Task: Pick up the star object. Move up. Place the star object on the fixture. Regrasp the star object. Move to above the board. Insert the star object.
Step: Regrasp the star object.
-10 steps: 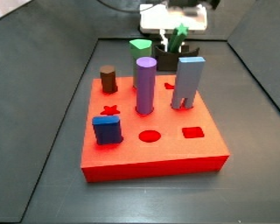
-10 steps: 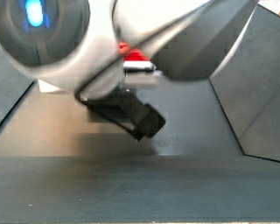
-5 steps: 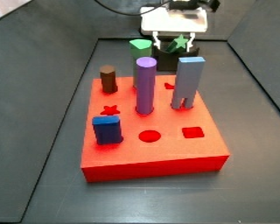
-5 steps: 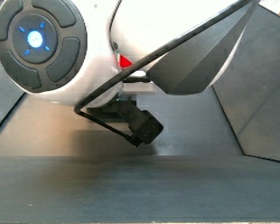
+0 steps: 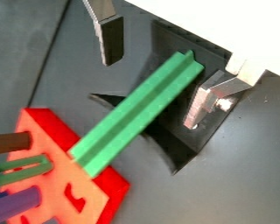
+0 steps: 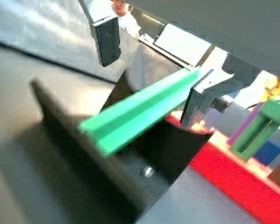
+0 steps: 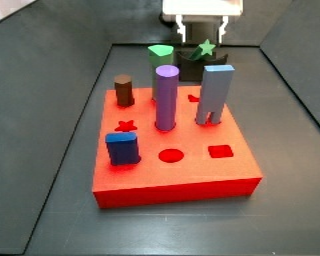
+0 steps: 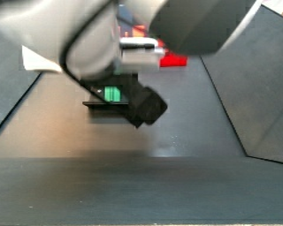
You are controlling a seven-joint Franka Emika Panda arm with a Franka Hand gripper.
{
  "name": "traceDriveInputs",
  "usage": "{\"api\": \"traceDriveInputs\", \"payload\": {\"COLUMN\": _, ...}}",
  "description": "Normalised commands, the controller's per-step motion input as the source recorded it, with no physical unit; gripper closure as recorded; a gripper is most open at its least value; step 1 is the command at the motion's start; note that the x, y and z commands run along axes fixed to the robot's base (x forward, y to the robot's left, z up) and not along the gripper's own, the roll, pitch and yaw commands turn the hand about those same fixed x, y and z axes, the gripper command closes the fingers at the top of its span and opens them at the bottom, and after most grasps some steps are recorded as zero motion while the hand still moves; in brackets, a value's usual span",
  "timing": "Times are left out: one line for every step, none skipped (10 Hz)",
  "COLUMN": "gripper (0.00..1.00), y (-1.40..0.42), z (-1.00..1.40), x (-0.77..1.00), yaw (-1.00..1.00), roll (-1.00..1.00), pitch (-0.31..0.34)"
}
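Note:
The star object point(image 5: 136, 109), a long green prism, lies slanted on the dark fixture point(image 5: 178, 144), its raised end pointing toward the red board point(image 5: 78, 188). My gripper point(image 5: 156, 72) is open, its two fingers straddling the star's upper end. One finger point(image 5: 201, 103) is close beside the star and the other finger point(image 5: 109, 39) stands well clear. In a side view the gripper point(image 7: 203, 32) hangs at the back, just above the star's end face point(image 7: 204, 47) and the fixture point(image 7: 190, 68). In a wrist view the star point(image 6: 143, 109) crosses the fixture point(image 6: 154, 162).
On the board point(image 7: 176, 165) stand a purple peg point(image 7: 166, 97), a grey-blue peg point(image 7: 216, 95) and a blue block point(image 7: 121, 149). A brown cylinder point(image 7: 124, 92) and a short green block point(image 7: 160, 52) sit on it too. Black walls surround the floor. The arm point(image 8: 120, 35) fills a side view.
The gripper has risen a little above the fixture while the star object stays resting on it. The pegs and board have not moved.

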Motion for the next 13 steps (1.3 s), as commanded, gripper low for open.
{"api": "traceDriveInputs", "payload": {"gripper": 0.0, "y": 0.0, "z": 0.73, "x": -0.03, "yaw": 0.0, "roll": 0.05, "pitch": 0.065}}
{"api": "traceDriveInputs", "payload": {"gripper": 0.0, "y": 0.01, "z": 0.48, "x": -0.03, "yaw": -0.01, "roll": 0.05, "pitch": 0.079}}
{"api": "traceDriveInputs", "payload": {"gripper": 0.0, "y": 0.0, "z": 0.3, "x": -0.03, "yaw": -0.02, "roll": 0.05, "pitch": 0.082}}
{"api": "traceDriveInputs", "payload": {"gripper": 0.0, "y": 0.0, "z": 0.19, "x": -0.02, "yaw": -0.03, "roll": 0.05, "pitch": 0.083}}
{"api": "traceDriveInputs", "payload": {"gripper": 0.0, "y": -1.0, "z": 0.9, "x": 0.01, "yaw": 0.02, "roll": 1.0, "pitch": 0.06}}
{"api": "traceDriveInputs", "payload": {"gripper": 0.0, "y": -1.0, "z": 0.91, "x": 0.01, "yaw": 0.02, "roll": 1.0, "pitch": 0.057}}
{"api": "traceDriveInputs", "payload": {"gripper": 0.0, "y": -1.0, "z": 0.91, "x": -0.02, "yaw": 0.02, "roll": 1.0, "pitch": 0.048}}
{"api": "traceDriveInputs", "payload": {"gripper": 0.0, "y": -1.0, "z": 0.89, "x": -0.04, "yaw": 0.02, "roll": 1.0, "pitch": 0.04}}
{"api": "traceDriveInputs", "payload": {"gripper": 0.0, "y": -1.0, "z": 0.85, "x": -0.05, "yaw": 0.02, "roll": 1.0, "pitch": 0.035}}
{"api": "traceDriveInputs", "payload": {"gripper": 0.0, "y": -1.0, "z": 0.77, "x": -0.05, "yaw": 0.02, "roll": 1.0, "pitch": 0.032}}
{"api": "traceDriveInputs", "payload": {"gripper": 0.0, "y": -1.0, "z": 0.69, "x": -0.06, "yaw": 0.02, "roll": 1.0, "pitch": 0.031}}
{"api": "traceDriveInputs", "payload": {"gripper": 0.0, "y": -0.84, "z": 0.48, "x": -0.05, "yaw": 0.02, "roll": 1.0, "pitch": 0.028}}
{"api": "traceDriveInputs", "payload": {"gripper": 0.0, "y": -0.64, "z": 0.24, "x": -0.04, "yaw": 0.02, "roll": 1.0, "pitch": 0.025}}
